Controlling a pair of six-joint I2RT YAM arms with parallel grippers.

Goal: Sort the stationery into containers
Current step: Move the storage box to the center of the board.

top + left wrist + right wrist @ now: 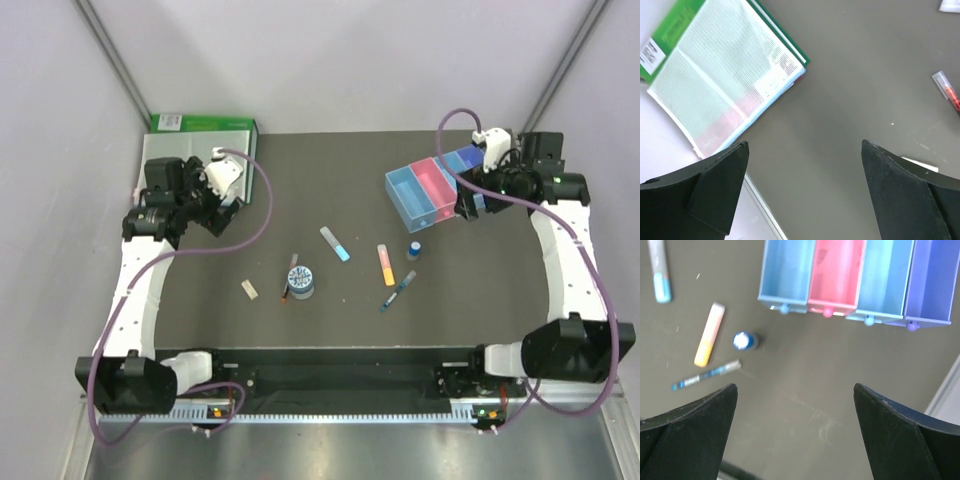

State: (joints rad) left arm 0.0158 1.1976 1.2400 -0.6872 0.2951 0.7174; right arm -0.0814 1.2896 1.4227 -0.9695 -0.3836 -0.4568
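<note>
The left pincer (805,147) and right pincer (795,390) stand apart and empty, the stationery (301,282) lies loose on the worktop (340,180) with the bins (402,200) at two o'clock, and an off-centre grab could topple the small bottle (414,249).

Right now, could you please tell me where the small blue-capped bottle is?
In the top view the bottle stands right of centre, beside the orange highlighter, in front of the containers.
</note>
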